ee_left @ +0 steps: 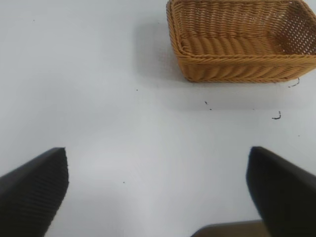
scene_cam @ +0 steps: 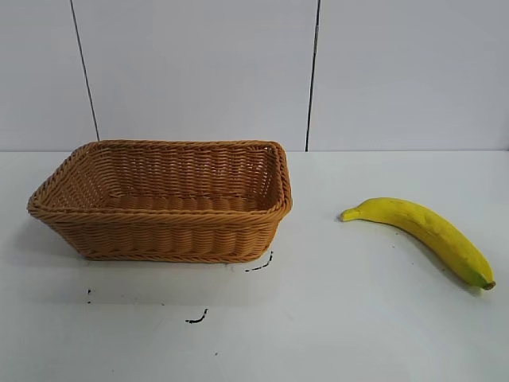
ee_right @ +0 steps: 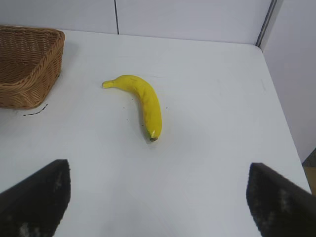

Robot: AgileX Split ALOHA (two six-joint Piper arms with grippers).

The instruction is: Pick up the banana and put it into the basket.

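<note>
The yellow banana (scene_cam: 425, 231) lies flat on the white table at the right, its greenish-brown tip toward the front right. It also shows in the right wrist view (ee_right: 143, 101). The tan wicker basket (scene_cam: 163, 199) stands at the left and holds nothing; the left wrist view shows it too (ee_left: 242, 42). My right gripper (ee_right: 158, 197) is open and empty, above bare table a short way from the banana's tip. My left gripper (ee_left: 157, 192) is open and empty over bare table, well away from the basket. Neither gripper shows in the exterior view.
Small black marks (scene_cam: 197, 318) dot the table in front of the basket. The table's edge (ee_right: 281, 108) runs past the banana in the right wrist view. A white panelled wall (scene_cam: 238, 72) stands behind the table.
</note>
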